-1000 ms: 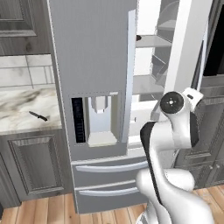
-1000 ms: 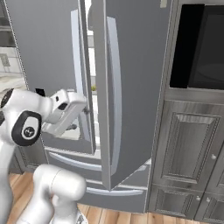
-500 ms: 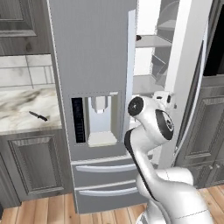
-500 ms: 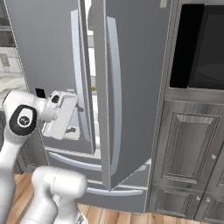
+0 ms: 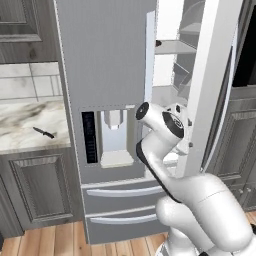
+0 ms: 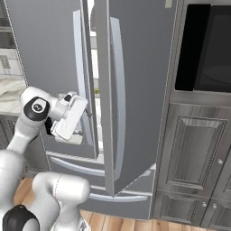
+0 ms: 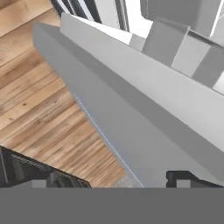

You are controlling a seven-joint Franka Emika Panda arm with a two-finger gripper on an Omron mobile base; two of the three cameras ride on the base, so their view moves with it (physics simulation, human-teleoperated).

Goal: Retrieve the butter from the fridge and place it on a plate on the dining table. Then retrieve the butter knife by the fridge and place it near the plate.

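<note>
The fridge stands with its left door shut and its right door swung open, white shelves showing inside. My gripper is at dispenser height, pointing into the gap between the two doors. In the hand view the gripper is open, its dark fingertips far apart with nothing between them, facing a grey door edge and door bins. The butter knife lies on the marble counter left of the fridge. I cannot make out the butter. The plate and dining table are out of view.
Dark grey cabinets sit under the marble counter at left. A tall cabinet with a black oven stands right of the fridge. Fridge drawers and wood floor lie below.
The arm's elbow has swung left across the fridge front. The hand has stayed at the gap between the doors, still open.
</note>
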